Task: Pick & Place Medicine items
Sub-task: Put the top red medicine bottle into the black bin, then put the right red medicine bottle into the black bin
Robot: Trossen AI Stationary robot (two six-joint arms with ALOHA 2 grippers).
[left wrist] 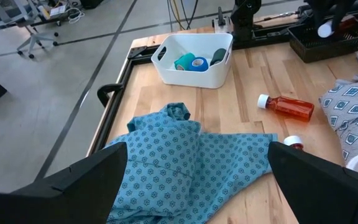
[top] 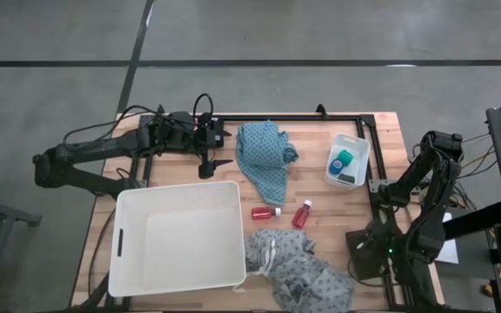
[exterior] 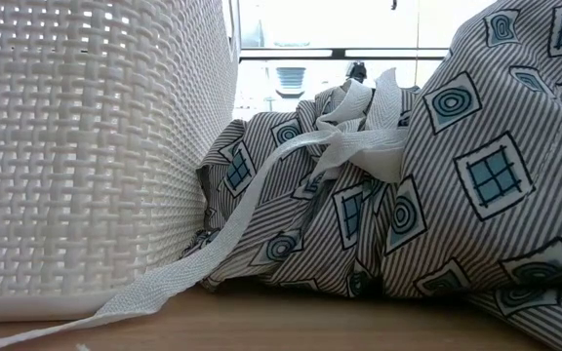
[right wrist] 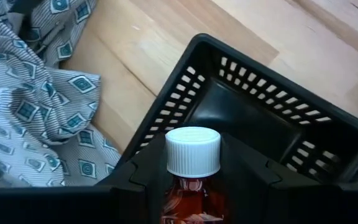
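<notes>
Two red bottles with white caps (top: 265, 212) (top: 302, 214) lie on their sides on the wooden table. A third red bottle (right wrist: 192, 186) is in my right gripper (right wrist: 193, 171), which is shut on it in a black slotted basket (right wrist: 253, 124) at the table's right edge (top: 365, 254). A teal roll (left wrist: 184, 61) and a blue round piece (left wrist: 198, 63) rest inside a small white bin (top: 348, 159). My left gripper (left wrist: 197, 149) stands open above a teal cloth (left wrist: 185, 155) at the far left, touching nothing. My right gripper pinches the red bottle's body (right wrist: 191, 193) just below its white cap (right wrist: 193, 151), one finger on either side. The bottle lies across the fingers, cap out to one side. The fingers slant steeply down, and the bottle is low in the black basket.
A large white basket (top: 179, 235) fills the near left. A grey patterned cloth (top: 298, 271) with a white strap (exterior: 291, 161) is heaped beside it at the near edge. The teal cloth (top: 264, 158) lies crumpled at the far middle.
</notes>
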